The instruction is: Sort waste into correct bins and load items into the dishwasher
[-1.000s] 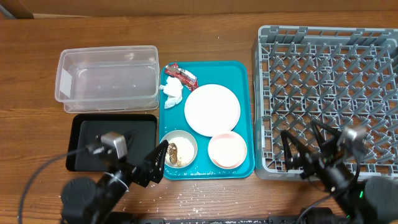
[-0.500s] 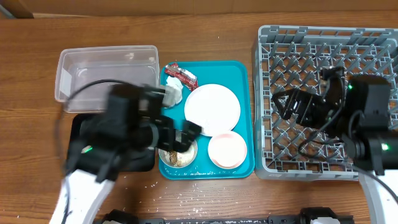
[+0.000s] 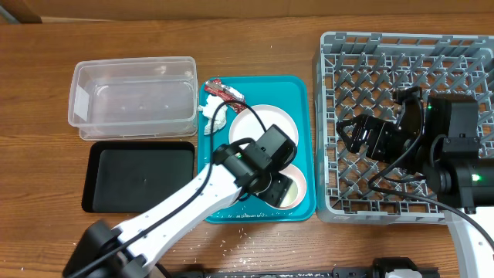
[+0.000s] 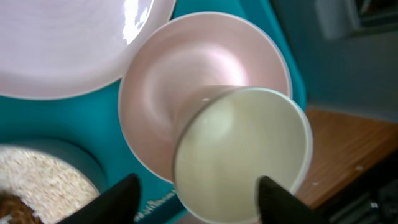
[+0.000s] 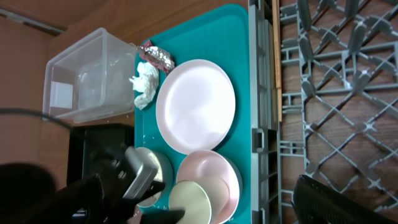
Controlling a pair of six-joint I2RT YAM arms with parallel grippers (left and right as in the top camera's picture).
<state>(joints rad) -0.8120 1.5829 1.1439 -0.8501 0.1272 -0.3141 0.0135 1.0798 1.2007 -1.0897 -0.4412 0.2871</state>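
Left tool (image 4: pixel 200 190) spread wide, straddling one wall of the cup (image 4: pixel 242 155) in the pink bowl (image 4: pixel 180 68), gripping nothing yet. I'd centre first, close gently on its wall, then lift straight. Right tool (image 3: pixel 361 139) hangs open and empty over the rack (image 3: pixel 401 62).

Even, bright light from above; soft faint shadows on the desk (image 3: pixel 255 31).
Overhead crisp; left wrist view soft, white glare on the plate (image 4: pixel 62 50), dark jaws blurred in both wrist views.
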